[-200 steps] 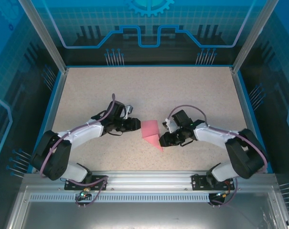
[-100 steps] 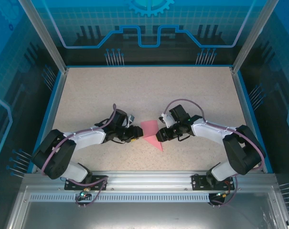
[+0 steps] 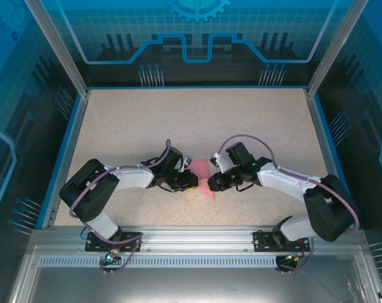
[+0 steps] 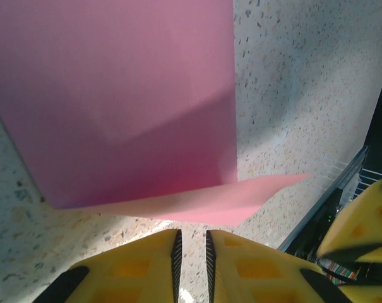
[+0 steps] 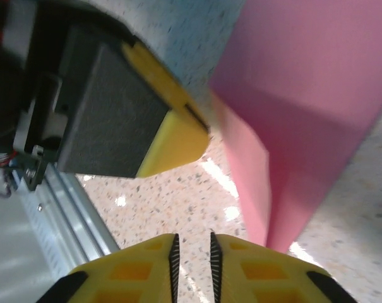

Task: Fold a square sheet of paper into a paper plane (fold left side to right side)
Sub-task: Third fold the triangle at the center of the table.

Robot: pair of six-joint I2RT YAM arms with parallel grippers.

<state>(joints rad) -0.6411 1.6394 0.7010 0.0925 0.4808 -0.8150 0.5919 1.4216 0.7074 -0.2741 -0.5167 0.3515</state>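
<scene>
The pink sheet of paper (image 3: 201, 169), creased into a smaller pointed shape, lies on the speckled table between my two grippers. My left gripper (image 3: 192, 183) is at its lower left edge and my right gripper (image 3: 210, 184) at its lower right, both low over the table. In the left wrist view the paper (image 4: 127, 95) lies just past my left gripper (image 4: 192, 232), with one pointed flap lifted off the table. The jaws stand a narrow gap apart with only table between them. My right gripper (image 5: 192, 235) is the same, beside the paper's (image 5: 310, 95) raised fold.
The speckled table (image 3: 191, 120) is bordered by a blue rim (image 3: 74, 145) and metal posts. The two grippers are nearly tip to tip: the left one's yellow fingertip (image 5: 172, 139) is close ahead in the right wrist view. A metal rail (image 3: 191, 237) runs along the near edge.
The left gripper has moved inward beside the paper's middle and both grippers' jaws have narrowed. The left arm has stretched rightward. Less of the paper now shows between them.
</scene>
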